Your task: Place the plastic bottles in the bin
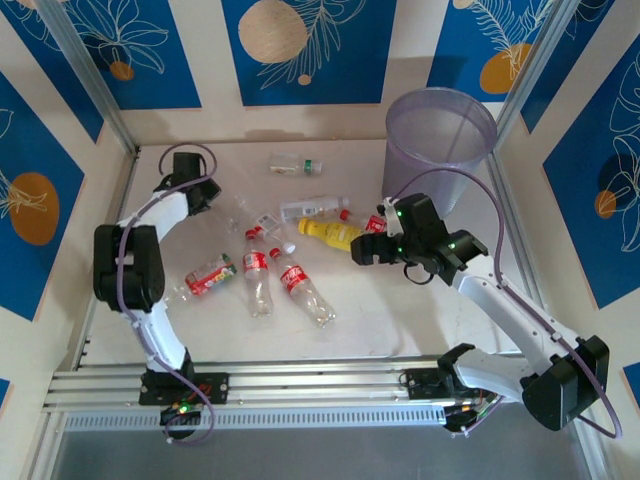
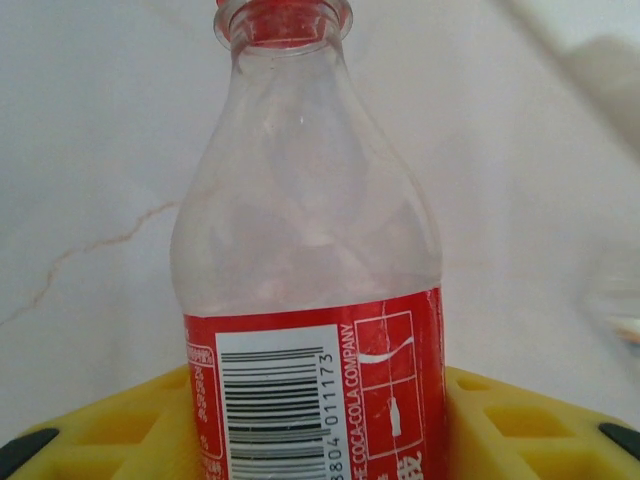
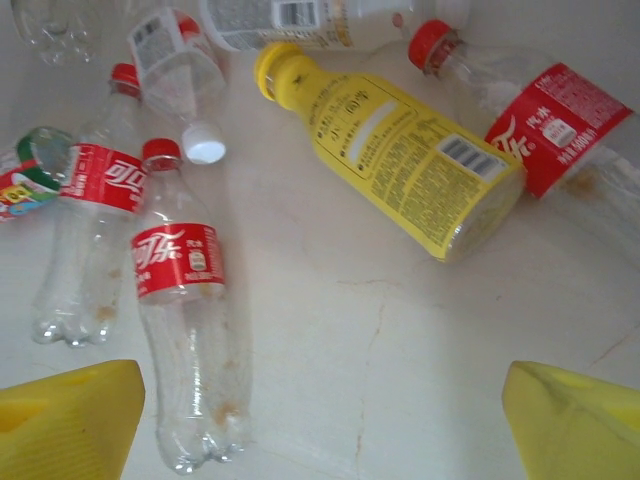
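over the pale marbled table (image 3: 400,340), left gripper (image 2: 320,430) clamps a red-labelled bottle (image 2: 310,230); right gripper (image 3: 320,420) gapes wide, empty.

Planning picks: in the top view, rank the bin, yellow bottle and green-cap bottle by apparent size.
1. Bin, by far.
2. Yellow bottle.
3. Green-cap bottle: looks slimmer and shorter, but it lies farther back, so this is unsure.

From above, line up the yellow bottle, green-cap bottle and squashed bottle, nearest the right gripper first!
1. yellow bottle, just left of the right gripper.
2. green-cap bottle, toward the back wall.
3. squashed bottle, far over on the left.
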